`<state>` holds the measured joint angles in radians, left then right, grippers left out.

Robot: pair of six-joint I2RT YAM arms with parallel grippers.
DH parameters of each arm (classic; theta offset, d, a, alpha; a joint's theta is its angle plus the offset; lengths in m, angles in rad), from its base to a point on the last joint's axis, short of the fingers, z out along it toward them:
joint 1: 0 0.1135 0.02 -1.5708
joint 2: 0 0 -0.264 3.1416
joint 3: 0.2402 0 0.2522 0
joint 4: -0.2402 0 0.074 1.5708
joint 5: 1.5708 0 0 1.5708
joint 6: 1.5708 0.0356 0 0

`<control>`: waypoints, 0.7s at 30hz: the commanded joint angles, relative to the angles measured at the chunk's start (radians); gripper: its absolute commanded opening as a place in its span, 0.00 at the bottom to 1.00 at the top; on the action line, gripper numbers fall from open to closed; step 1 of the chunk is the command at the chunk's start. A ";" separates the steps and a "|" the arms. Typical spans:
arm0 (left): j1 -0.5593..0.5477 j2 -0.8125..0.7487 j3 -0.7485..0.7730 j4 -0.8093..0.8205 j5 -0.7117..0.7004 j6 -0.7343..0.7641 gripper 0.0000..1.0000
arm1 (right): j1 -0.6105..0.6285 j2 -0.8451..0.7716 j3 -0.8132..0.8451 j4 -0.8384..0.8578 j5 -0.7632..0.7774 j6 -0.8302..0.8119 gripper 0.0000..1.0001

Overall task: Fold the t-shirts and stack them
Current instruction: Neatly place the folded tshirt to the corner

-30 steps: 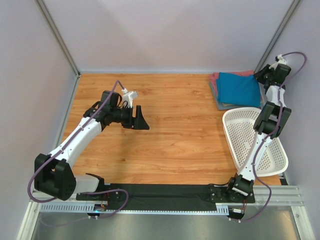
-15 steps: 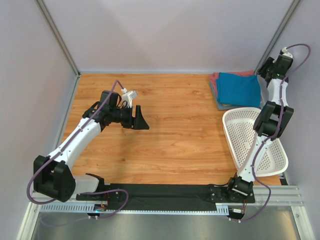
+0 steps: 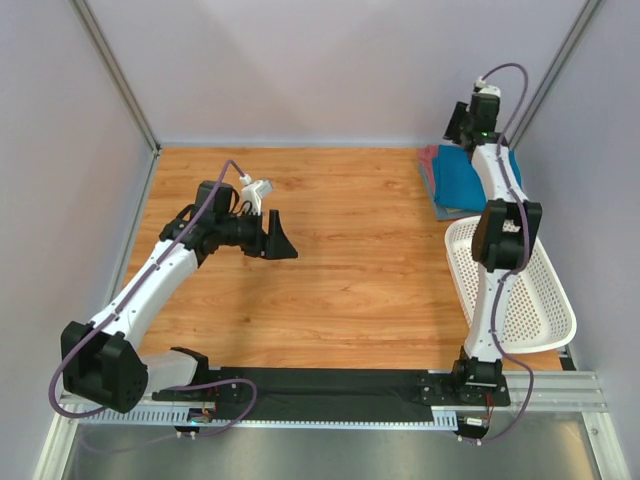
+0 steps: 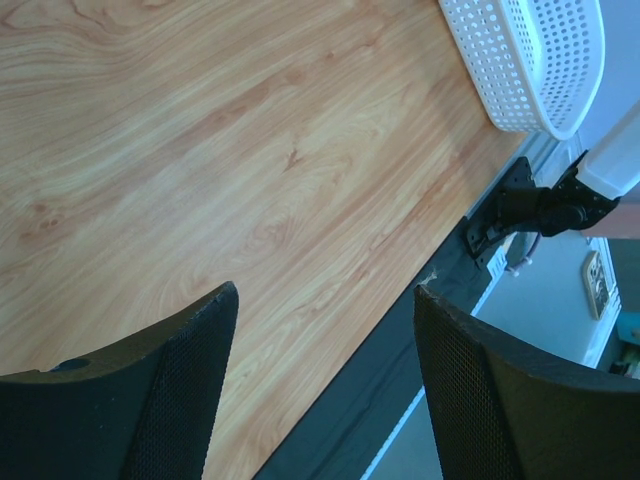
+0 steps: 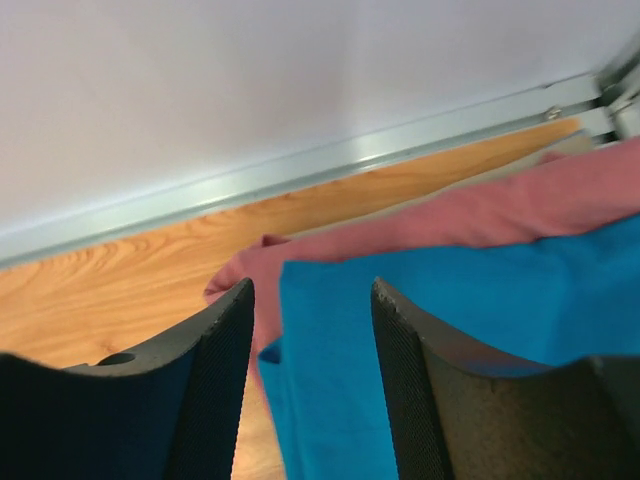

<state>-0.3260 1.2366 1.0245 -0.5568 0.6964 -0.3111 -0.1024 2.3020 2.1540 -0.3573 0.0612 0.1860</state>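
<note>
Folded t-shirts lie stacked at the back right of the table. The teal-blue shirt [image 3: 472, 180] is on top, the salmon-red shirt [image 3: 431, 158] shows under it, and a grey-blue edge [image 3: 446, 211] shows at the bottom. My right gripper [image 3: 459, 130] hovers over the stack's back edge, open and empty. In the right wrist view the teal-blue shirt [image 5: 450, 340] and the salmon-red shirt [image 5: 450, 215] lie below the open right gripper [image 5: 312, 285]. My left gripper [image 3: 280, 237] is open and empty above bare table left of centre; it also shows in the left wrist view [image 4: 325, 290].
A white perforated basket [image 3: 555, 330] lies at the right, in front of the stack, with the right arm passing over it; it also shows in the left wrist view [image 4: 540, 60]. Walls enclose the table at the back and both sides. A black mat [image 3: 330, 385] runs along the near edge.
My right arm has swung from the far right corner leftward, and its gripper is now over the back of the shirt stack. The left arm has barely moved.
</note>
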 commanded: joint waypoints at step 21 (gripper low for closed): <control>-0.001 -0.031 0.006 0.029 0.017 -0.005 0.77 | 0.098 0.131 0.084 0.041 0.134 -0.115 0.02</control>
<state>-0.3260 1.2205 1.0241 -0.5568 0.6987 -0.3119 -0.0216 2.4336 2.1864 -0.3969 0.2157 0.0990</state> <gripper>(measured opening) 0.773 0.045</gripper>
